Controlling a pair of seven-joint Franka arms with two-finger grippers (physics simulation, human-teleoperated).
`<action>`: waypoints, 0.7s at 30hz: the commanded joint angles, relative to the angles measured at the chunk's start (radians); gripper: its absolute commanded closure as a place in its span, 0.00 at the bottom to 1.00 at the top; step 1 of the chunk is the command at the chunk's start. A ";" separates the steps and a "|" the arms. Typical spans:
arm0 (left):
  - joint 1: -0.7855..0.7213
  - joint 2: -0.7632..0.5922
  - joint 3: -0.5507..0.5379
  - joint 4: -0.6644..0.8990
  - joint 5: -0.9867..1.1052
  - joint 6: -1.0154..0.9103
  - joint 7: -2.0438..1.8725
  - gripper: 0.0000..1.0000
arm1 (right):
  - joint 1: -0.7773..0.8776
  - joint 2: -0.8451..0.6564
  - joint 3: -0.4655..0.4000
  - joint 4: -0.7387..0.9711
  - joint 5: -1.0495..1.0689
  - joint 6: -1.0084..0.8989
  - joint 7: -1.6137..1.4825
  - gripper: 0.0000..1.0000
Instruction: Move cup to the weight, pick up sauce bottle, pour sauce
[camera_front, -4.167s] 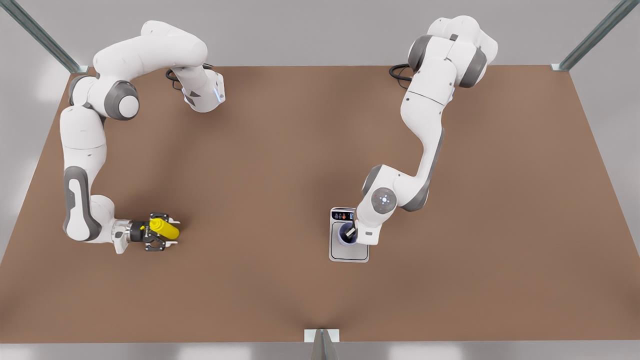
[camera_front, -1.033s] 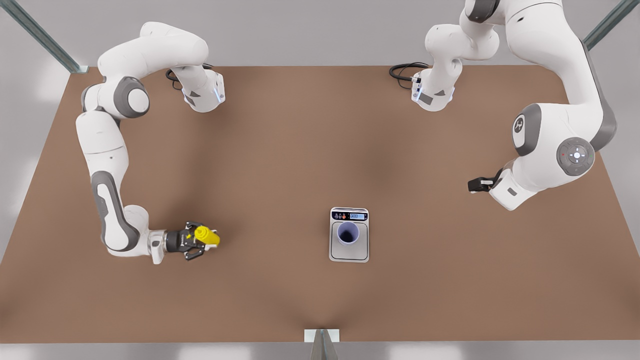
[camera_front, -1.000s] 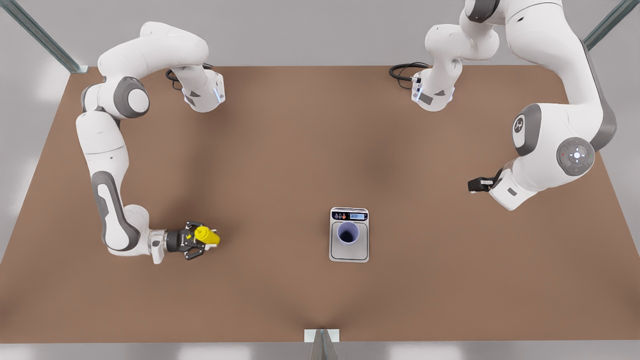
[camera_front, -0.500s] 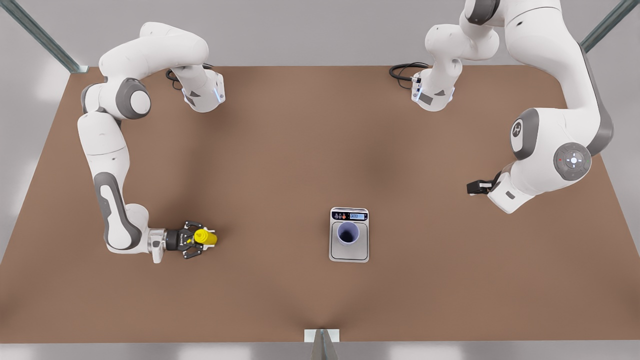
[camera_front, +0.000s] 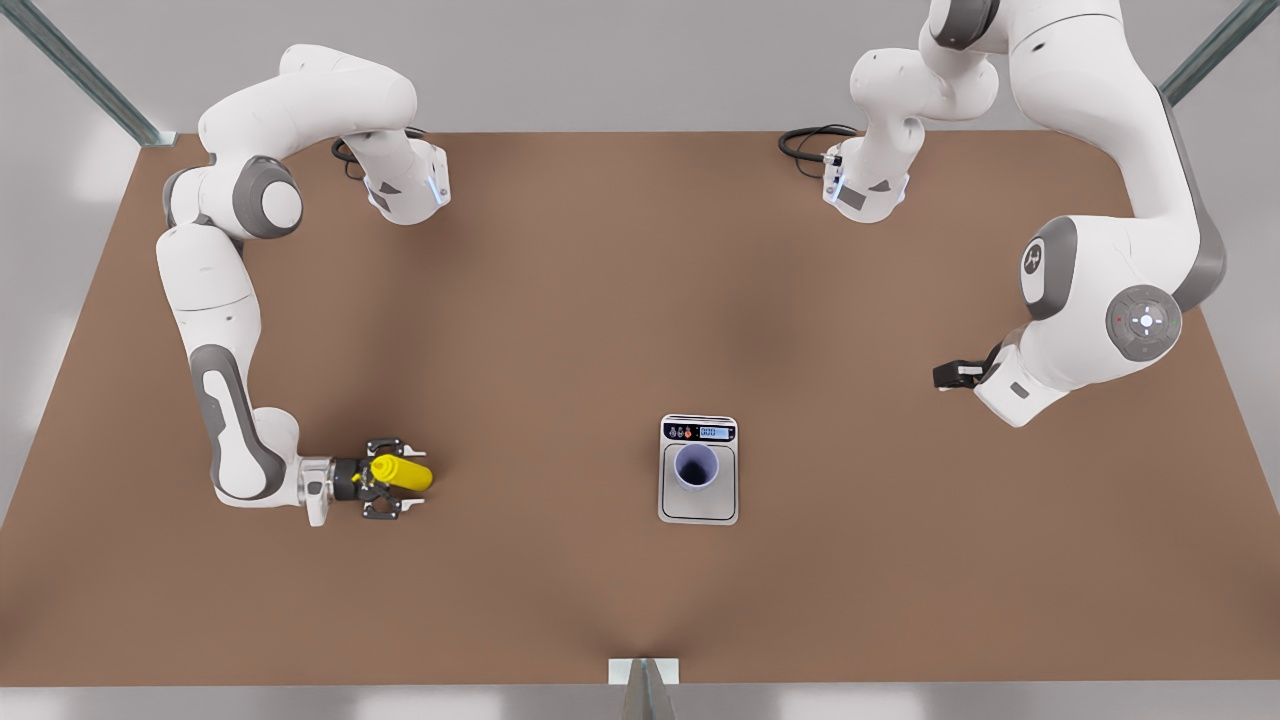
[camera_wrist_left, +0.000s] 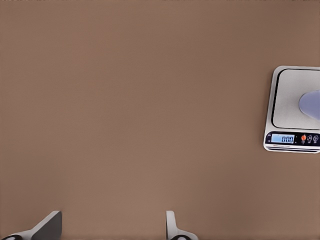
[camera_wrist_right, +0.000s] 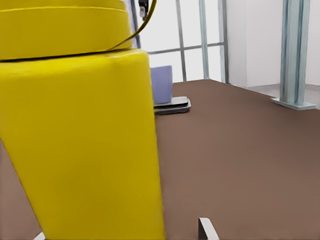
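Brown tabletop (camera_front: 560, 300), largest.

Small flat white-rimmed kitchen scale (camera_front: 698, 470), silver plate, sits near middle, toward front view's right.

Pale lavender tapered plastic cup (camera_front: 697, 466) stands upright on scale plate.

Bright yellow cylindrical squeeze bottle (camera_front: 400, 472) stands between right gripper's spread fingers at front view's left; long axis roughly upright, well apart from cup. Right arm nearer, judged to carry bottle across.

Left gripper (camera_front: 945, 375) waits at front view's right, fingers (camera_wrist_left: 172, 227) spread, empty.

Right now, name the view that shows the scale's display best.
The left wrist view: the display faces it, digits legible. The front view shows the display as a tiny strip. The right wrist view sees the scale edge-on behind the bottle.
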 joint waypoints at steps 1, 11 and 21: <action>0.000 0.000 0.000 0.000 0.000 0.000 0.000 0.00 | 0.000 0.000 0.000 0.000 0.001 0.000 0.000 0.00; -0.002 0.000 0.000 0.000 0.000 -0.002 -0.005 0.00 | 0.006 0.000 0.000 -0.002 0.001 0.000 -0.002 0.00; -0.003 0.000 0.000 0.000 0.000 0.000 -0.005 0.00 | 0.006 0.000 -0.001 -0.002 0.001 0.006 -0.002 0.00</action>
